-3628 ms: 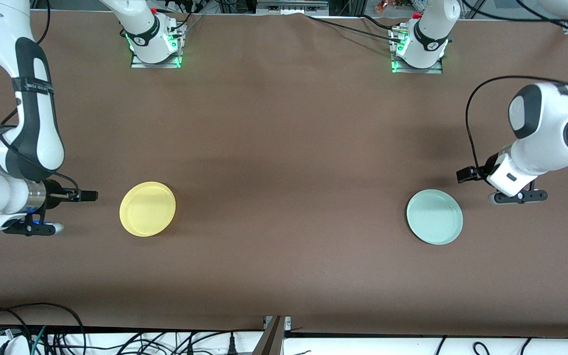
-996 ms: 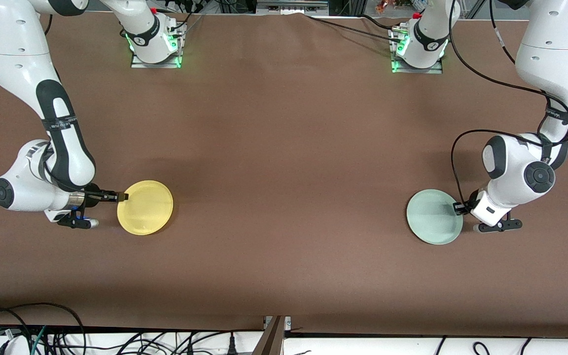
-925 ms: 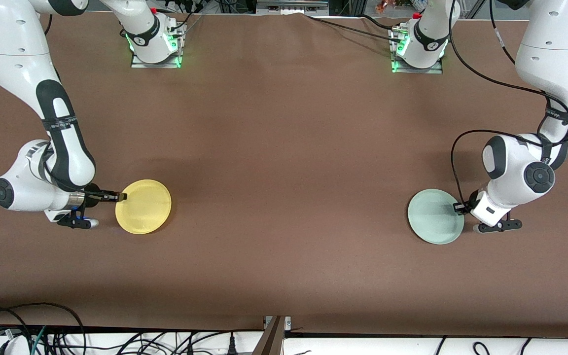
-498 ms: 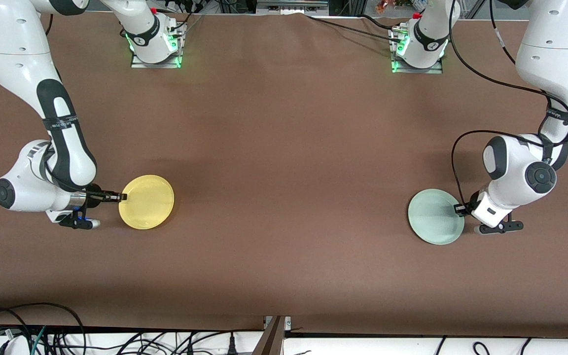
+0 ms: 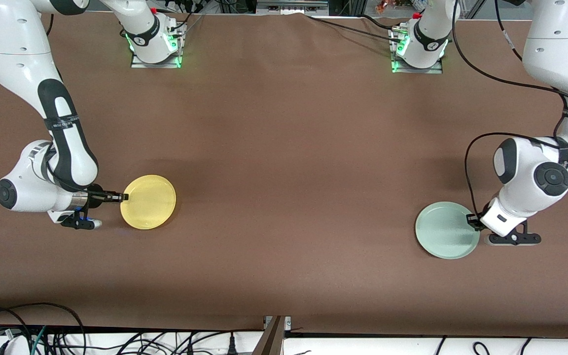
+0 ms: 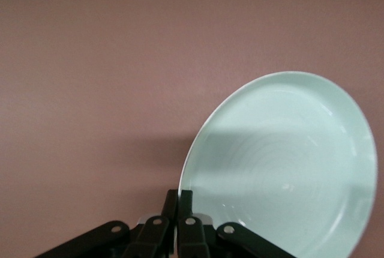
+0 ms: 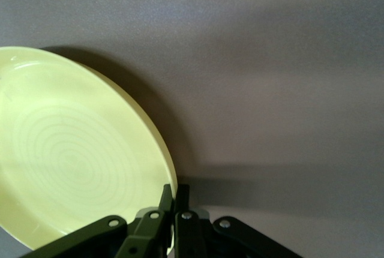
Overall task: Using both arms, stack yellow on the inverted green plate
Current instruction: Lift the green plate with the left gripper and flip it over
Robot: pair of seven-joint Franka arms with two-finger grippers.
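Note:
The yellow plate is at the right arm's end of the table, right side up and still resting on the table. My right gripper is shut on its rim, as the right wrist view shows with the yellow plate tilted. The green plate is at the left arm's end, hollow side up, lifted slightly. My left gripper is shut on its rim; the left wrist view shows this gripper clamping the edge of the green plate.
The brown table stretches wide between the two plates. The arms' bases stand along the table's edge farthest from the front camera. Cables hang off the nearest edge.
Both grippers came in from beside the plates and closed on their rims. In the last half second the left gripper carried the green plate nearer the front camera and outward; the yellow plate stayed on the table.

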